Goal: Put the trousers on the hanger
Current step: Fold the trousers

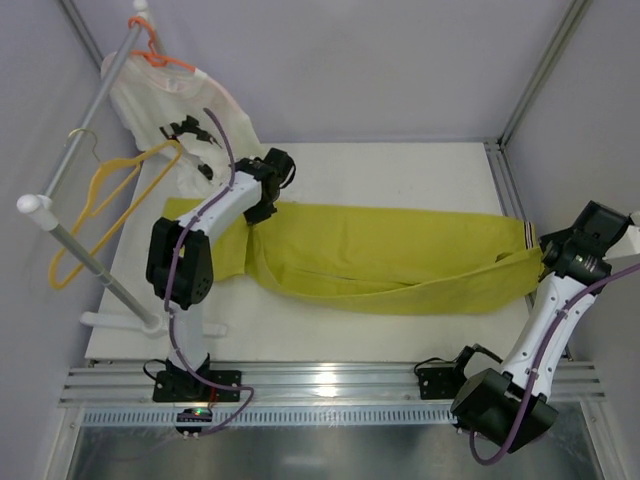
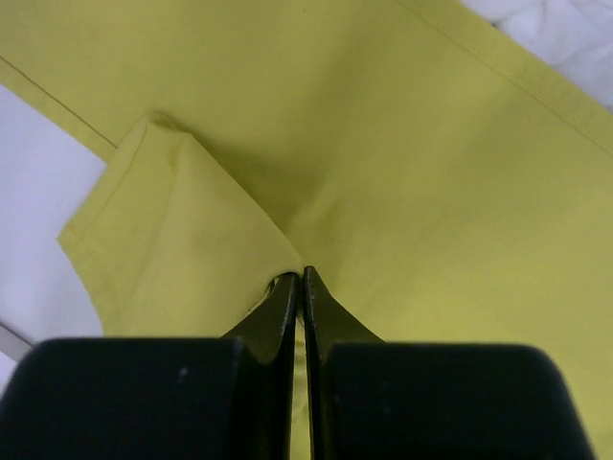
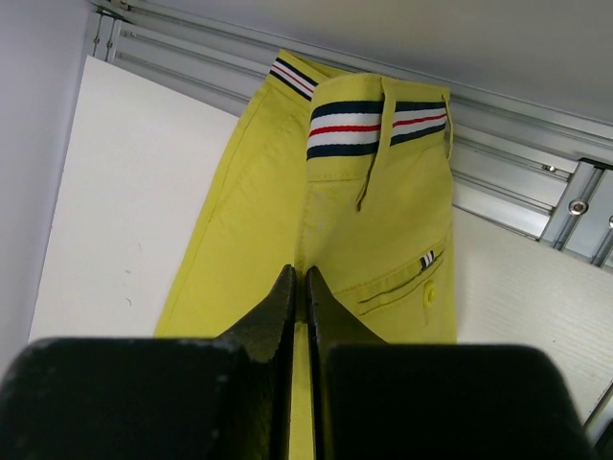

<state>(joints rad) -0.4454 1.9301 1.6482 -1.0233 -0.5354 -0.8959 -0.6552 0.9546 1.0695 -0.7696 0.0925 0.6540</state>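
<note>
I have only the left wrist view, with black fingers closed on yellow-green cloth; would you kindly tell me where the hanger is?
Observer: The thin yellow plastic hanger hangs bare on the grey rail at the left of the top view, apart from the long yellow-green cloth trousers.
Operator: Thank you. What is the right arm doing?
Observer: The right gripper is shut on the trousers beside a buttoned pocket, near the striped waistband.
Operator: Is anything else on that rail?
Observer: Yes, a white printed T-shirt on an orange hanger.
</note>
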